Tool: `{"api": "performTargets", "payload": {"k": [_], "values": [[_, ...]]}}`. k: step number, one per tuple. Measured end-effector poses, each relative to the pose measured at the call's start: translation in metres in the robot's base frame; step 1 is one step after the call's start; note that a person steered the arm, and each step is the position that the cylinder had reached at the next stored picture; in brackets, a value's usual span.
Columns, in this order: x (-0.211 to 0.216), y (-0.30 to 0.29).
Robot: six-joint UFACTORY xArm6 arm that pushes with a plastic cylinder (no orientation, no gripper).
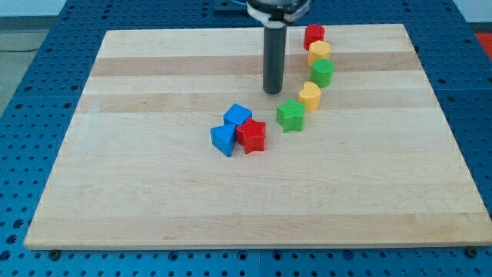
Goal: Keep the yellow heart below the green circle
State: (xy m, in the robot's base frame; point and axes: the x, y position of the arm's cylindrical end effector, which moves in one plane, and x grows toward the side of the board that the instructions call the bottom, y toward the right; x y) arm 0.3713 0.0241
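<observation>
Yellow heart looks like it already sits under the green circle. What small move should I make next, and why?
Probably none beyond a slight back-off toward the view's left. The yellow heart already lies just below the green circle, and my tip stands apart to the heart's left, behind the green star. Any push rightward risks knocking the heart out of place.

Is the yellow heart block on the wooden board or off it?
On: the yellow heart block rests on the wooden board, inside its edges.

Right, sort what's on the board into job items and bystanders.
Job:
yellow heart
green circle
my tip, left of both

Lying about:
red cylinder
yellow block
green star
red star
blue cube
blue block
</observation>
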Motion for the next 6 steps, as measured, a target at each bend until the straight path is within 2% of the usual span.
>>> {"api": "performTargets", "payload": {"k": [1, 4, 6], "values": [[0.026, 0.005], [0.029, 0.052], [0.026, 0.054]]}}
